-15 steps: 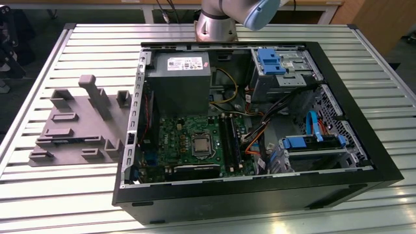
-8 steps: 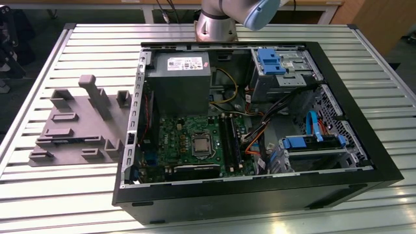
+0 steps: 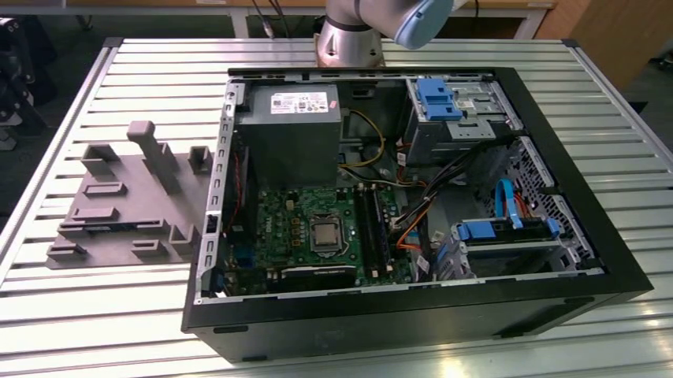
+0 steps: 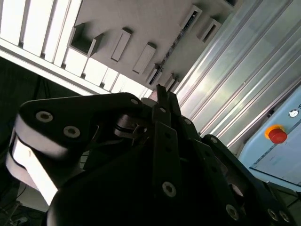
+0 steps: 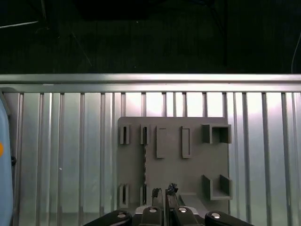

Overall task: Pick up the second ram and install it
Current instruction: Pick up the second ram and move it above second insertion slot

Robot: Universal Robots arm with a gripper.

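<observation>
The second ram (image 5: 145, 165) is a thin dark strip standing on edge between two slotted blocks of the gray fixture (image 5: 197, 165). It is also seen in the second wrist view as the strip (image 4: 172, 46) on the fixture (image 4: 141, 21). My gripper (image 5: 165, 192) hangs well above the fixture, a little to one side of the ram, and touches nothing. Its black fingers (image 4: 162, 96) meet at the tips, shut and empty. In the exterior view the fixture (image 3: 116, 209) lies on the slatted table to the left of the open computer case (image 3: 421, 307).
Inside the case lie the green motherboard (image 3: 289, 220) with its silver processor (image 3: 323, 235), black memory slots (image 3: 370, 224), a gray power supply (image 3: 289, 126), blue drive bays (image 3: 442, 98) and loose cables. The arm's base (image 3: 352, 35) stands behind the case. A pale blue box with a red button (image 4: 277, 135) sits beside the table.
</observation>
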